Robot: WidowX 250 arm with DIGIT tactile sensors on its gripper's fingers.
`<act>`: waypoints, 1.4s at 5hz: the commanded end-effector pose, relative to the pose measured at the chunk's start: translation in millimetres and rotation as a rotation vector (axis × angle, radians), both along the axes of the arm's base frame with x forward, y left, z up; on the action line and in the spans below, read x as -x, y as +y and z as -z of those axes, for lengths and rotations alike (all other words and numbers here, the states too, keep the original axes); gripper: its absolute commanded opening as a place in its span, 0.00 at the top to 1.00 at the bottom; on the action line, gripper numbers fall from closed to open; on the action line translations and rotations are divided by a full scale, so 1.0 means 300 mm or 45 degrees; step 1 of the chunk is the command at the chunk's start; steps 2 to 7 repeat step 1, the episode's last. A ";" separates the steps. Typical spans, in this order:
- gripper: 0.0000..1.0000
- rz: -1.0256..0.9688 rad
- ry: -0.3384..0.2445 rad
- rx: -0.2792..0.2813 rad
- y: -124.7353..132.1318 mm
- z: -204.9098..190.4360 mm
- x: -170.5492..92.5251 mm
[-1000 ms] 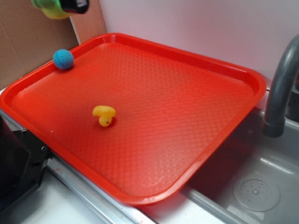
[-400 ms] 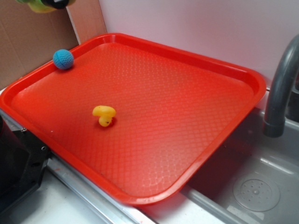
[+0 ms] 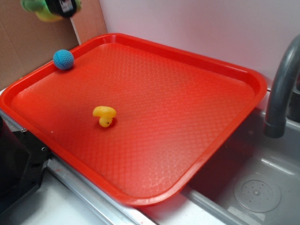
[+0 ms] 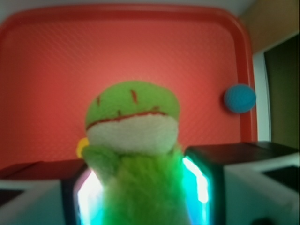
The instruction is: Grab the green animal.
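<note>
Most of the red tray (image 3: 197, 117) lies open. Only a yellow duck (image 3: 104, 116) left of centre and a blue ball (image 3: 63, 59) at the upper-left rim interrupt it. A grey faucet (image 3: 281, 89) blocks the right edge.

Even, diffuse light fills the exterior view, with only soft shadows under the yellow duck (image 3: 104, 116) and blue crocheted ball (image 3: 63, 59). The wrist view is soft: the green animal (image 4: 132, 140) sits blurred up close, cyan-white glare beside it, possibly reflected light.
</note>
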State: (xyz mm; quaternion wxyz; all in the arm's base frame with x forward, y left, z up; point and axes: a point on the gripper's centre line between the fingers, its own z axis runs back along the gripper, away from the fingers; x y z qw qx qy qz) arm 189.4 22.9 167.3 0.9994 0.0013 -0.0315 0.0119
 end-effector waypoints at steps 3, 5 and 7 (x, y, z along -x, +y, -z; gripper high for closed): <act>1.00 -0.032 0.009 -0.048 0.006 0.025 -0.032; 1.00 -0.032 0.009 -0.048 0.006 0.025 -0.032; 1.00 -0.032 0.009 -0.048 0.006 0.025 -0.032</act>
